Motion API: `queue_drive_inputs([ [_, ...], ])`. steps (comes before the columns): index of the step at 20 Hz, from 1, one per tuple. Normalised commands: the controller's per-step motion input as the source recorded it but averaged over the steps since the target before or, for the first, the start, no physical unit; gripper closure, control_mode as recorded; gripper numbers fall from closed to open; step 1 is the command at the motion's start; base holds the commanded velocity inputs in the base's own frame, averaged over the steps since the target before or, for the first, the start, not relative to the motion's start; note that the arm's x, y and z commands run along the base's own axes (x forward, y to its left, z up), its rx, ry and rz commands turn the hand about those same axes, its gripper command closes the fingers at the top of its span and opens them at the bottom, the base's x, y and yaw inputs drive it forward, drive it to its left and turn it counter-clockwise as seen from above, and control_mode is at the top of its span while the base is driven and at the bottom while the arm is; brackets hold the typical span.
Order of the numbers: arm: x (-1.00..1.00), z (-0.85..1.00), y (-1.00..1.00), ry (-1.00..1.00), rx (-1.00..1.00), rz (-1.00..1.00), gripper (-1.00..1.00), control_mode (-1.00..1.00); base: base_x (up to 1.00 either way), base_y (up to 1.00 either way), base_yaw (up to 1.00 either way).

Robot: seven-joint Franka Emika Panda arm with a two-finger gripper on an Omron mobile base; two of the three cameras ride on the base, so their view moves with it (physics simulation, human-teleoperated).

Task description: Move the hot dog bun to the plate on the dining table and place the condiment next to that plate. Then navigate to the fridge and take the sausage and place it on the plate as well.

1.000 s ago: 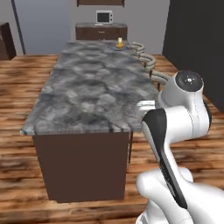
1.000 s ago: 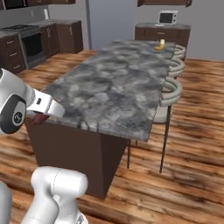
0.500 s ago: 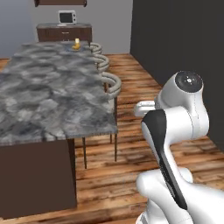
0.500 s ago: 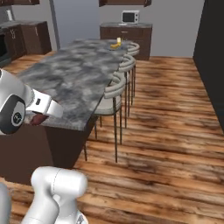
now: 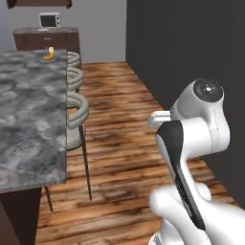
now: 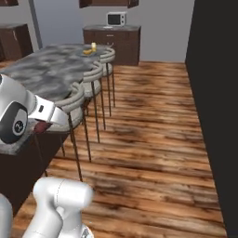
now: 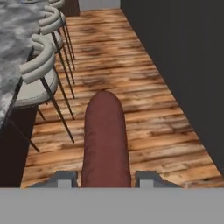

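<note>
The gripper (image 7: 105, 177) has its two fingers clamped on the sausage (image 7: 105, 140), a dark red stub that juts forward from between the tips, over the wooden floor (image 7: 131, 65). From the right base view a bit of the same dark red sausage (image 6: 41, 126) shows under the white hand, just off the near edge of the dining table (image 6: 46, 74).

The dining table (image 5: 28, 124) with its grey marbled top runs along the left side, with a row of round-backed stools (image 5: 76, 103) tucked against its edge. At its far end sits something small and yellow (image 5: 48, 53), too small to tell what it is; I cannot make out a plate under or beside it. Beyond the table a white microwave (image 6: 115, 18) stands on a dark wooden cabinet (image 6: 123, 44). No writing or labels can be read anywhere. A dark wall (image 5: 191, 57) fills the right side.
</note>
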Motion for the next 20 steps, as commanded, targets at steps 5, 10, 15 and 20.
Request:
queue_drive_inputs([
  [5,0.00,0.00,0.00,0.00,0.00,0.00,1.00,1.00,1.00,-0.98,0.00],
  [10,0.00,0.00,0.00,0.00,0.00,0.00,1.00,1.00,1.00,-0.78,0.00],
  [15,0.00,0.00,0.00,0.00,0.00,0.00,1.00,1.00,1.00,-0.54,0.10],
  [20,0.00,0.00,0.00,0.00,0.00,0.00,1.00,1.00,1.00,-0.34,0.18],
])
